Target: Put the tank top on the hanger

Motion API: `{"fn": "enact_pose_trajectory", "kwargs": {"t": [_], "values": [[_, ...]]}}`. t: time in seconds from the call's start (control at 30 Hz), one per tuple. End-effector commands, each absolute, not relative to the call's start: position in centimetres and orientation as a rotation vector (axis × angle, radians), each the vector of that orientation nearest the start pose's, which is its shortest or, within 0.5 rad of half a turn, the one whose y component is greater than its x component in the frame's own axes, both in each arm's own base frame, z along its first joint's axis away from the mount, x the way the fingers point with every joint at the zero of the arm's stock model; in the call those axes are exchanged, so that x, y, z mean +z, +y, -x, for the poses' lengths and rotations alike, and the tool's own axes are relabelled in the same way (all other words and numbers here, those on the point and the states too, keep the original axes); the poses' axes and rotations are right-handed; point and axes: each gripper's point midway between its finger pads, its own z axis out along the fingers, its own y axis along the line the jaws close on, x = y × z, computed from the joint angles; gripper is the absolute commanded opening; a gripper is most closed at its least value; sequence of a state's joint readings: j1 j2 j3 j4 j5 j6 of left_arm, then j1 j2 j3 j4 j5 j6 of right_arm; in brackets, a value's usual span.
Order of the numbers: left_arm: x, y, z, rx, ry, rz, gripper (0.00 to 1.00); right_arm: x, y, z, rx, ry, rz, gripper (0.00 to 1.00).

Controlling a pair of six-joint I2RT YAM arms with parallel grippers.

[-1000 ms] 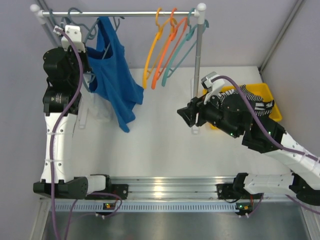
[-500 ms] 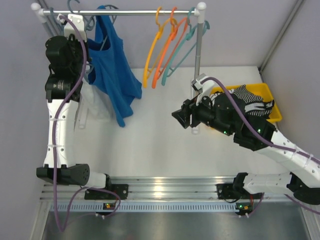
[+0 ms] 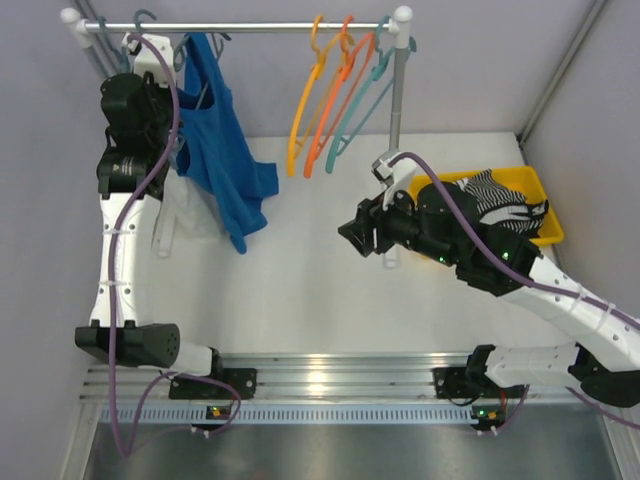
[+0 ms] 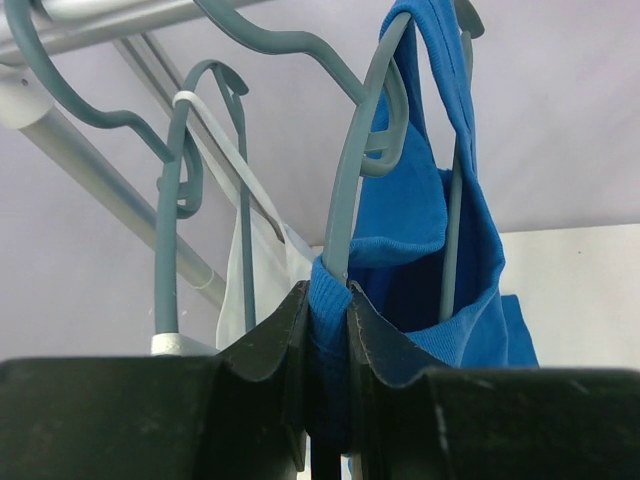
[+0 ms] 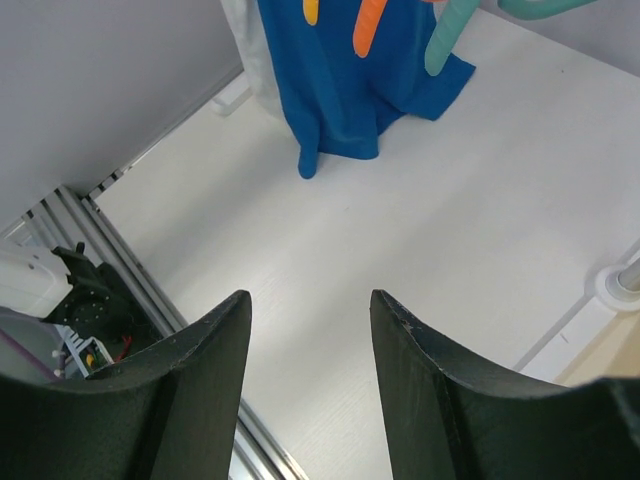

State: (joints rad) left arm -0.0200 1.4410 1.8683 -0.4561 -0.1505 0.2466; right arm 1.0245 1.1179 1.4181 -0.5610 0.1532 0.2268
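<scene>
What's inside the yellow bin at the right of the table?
A black-and-white striped garment lies in the yellow bin. The right arm covers the bin's near-left part; anything under the garment is hidden.

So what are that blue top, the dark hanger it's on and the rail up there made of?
The tank top looks like soft, matte knit cloth: it drapes and folds, with a fine rib at its edge. The hanger seems to be moulded plastic, slate-teal with a dull sheen and rounded edges. The rail is probably metal tubing: silvery, with a bright glint.
</scene>
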Motion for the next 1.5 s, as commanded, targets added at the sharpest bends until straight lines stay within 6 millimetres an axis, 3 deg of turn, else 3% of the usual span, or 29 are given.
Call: {"fn": "enact_pose_trajectory", "kwargs": {"t": [0.0,0.17,0.5,0.73,0.77,0.93,1.23,1.47], "values": [[50.3,3.2,-42.9,0.304,1.529,-0.080,0.00,38.8,29.6,-20.2,0.758,1.740,0.630,0.51],[49.0,3.2,-42.8,0.297,1.563,-0.079,0.00,38.5,30.1,-20.3,0.761,1.751,0.638,0.51],[48.5,4.1,-41.7,0.336,1.588,-0.039,0.02,38.3,30.5,-20.3,0.772,1.768,0.639,0.50],[49.6,4.4,-40.5,0.341,1.557,-0.013,0.26,38.1,30.7,-20.4,0.776,1.780,0.633,0.50],[50.0,4.6,-40.3,0.348,1.548,0.000,0.34,38.1,30.8,-20.4,0.784,1.781,0.632,0.50],[50.8,4.8,-39.6,0.350,1.518,0.024,0.48,38.0,30.8,-20.4,0.783,1.789,0.627,0.50],[52.3,4.2,-38.2,0.316,1.478,0.013,0.55,38.0,30.6,-20.3,0.788,1.797,0.611,0.50],[54.6,3.2,-36.3,0.248,1.413,0.008,0.61,37.8,30.1,-20.2,0.788,1.807,0.591,0.50]]}}
